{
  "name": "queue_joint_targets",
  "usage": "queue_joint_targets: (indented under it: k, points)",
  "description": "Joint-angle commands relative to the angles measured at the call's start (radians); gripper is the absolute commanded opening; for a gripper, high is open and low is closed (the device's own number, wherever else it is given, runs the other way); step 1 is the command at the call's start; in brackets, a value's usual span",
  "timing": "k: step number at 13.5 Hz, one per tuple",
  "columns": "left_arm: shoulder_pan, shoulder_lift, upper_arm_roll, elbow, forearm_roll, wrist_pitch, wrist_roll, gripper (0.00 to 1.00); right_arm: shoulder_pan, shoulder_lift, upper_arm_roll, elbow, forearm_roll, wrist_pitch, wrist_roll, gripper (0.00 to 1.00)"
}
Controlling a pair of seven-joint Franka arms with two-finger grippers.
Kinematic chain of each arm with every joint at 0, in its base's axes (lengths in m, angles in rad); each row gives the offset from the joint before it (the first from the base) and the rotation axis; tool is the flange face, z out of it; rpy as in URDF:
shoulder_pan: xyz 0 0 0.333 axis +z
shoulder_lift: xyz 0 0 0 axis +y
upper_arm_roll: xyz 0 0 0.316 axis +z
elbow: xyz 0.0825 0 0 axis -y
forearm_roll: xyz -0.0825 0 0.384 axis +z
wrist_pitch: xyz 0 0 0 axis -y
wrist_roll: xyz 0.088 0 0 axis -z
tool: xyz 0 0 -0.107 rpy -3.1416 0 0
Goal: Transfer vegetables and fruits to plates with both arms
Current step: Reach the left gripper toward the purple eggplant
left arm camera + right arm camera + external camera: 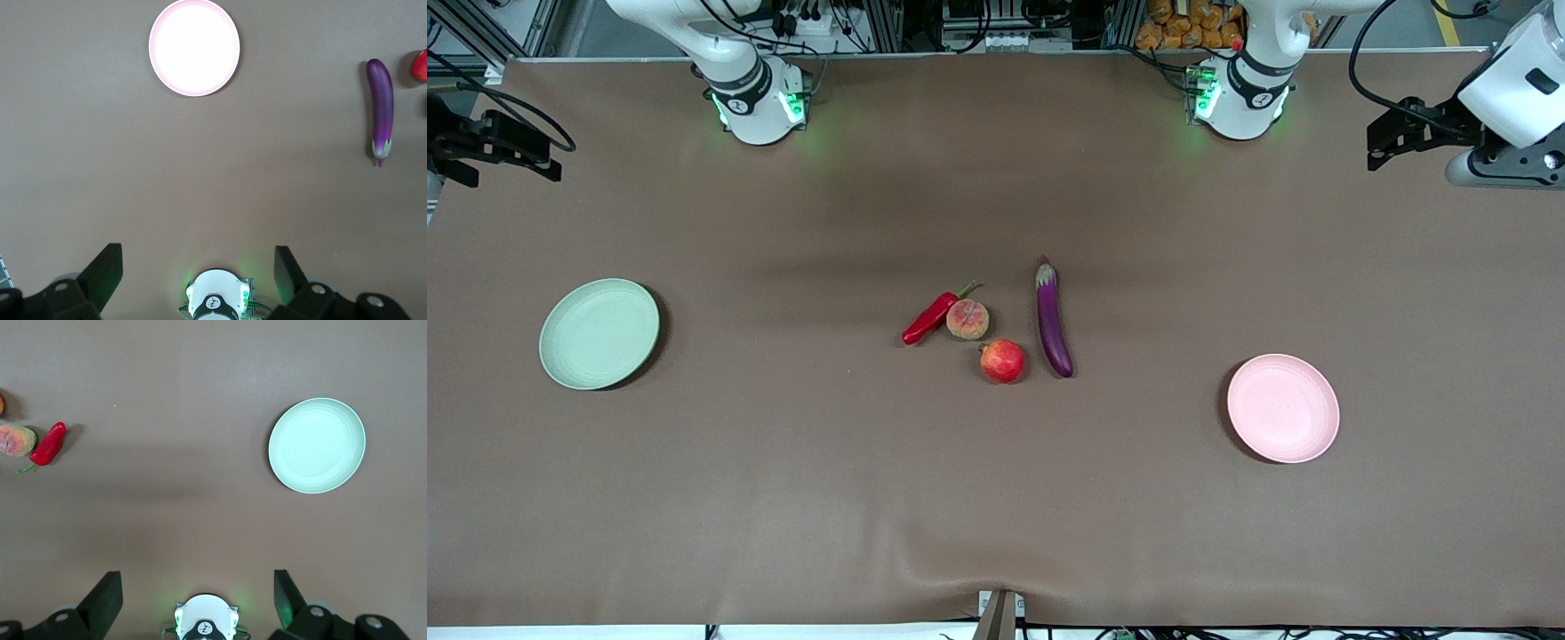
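Nearest to the front camera lay the pale pink plate [1283, 408], toward the left arm's end of the table, with nothing on it. At the right arm's end lay the mint green plate [599, 333], also bare and a little farther from the camera.

All four items lay in a group at the middle of the table. Closest of them to the camera was the pomegranate [1002, 361]. Just beside it lay the eggplant [1052, 318], its long axis running toward the robots' bases and its pale cap pointing at them. A little farther lay the peach [967, 319], touching the red chili pepper [930, 317], which lay slanted with its green stem toward the peach.

Judging by its look, the eggplant was glossy and probably slippery, so a grip across its middle seemed safest. The pomegranate seemed firm and likely to roll; the peach looked softer and wanted a gentle grip across its widest part.

High over the table's two ends, the left gripper [198, 283] and the right gripper [198, 603] both waited with jaws wide apart, holding nothing.
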Motion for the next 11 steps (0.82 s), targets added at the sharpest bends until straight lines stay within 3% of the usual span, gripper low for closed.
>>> queue_joint_targets:
  k: [1,9,11]
  points:
    - [0.004,0.001,0.008,0.004,-0.038,-0.011,0.000,1.00,-0.015,0.005,-0.002,0.007,0.001,-0.002,-0.007,1.00]
    - [-0.014,0.027,-0.001,0.029,-0.041,-0.011,-0.007,1.00,-0.018,0.006,-0.003,0.006,0.007,-0.002,-0.008,1.00]
    - [-0.017,0.056,-0.010,0.024,-0.105,-0.009,-0.010,1.00,-0.028,0.008,-0.003,0.006,0.007,-0.003,-0.008,1.00]
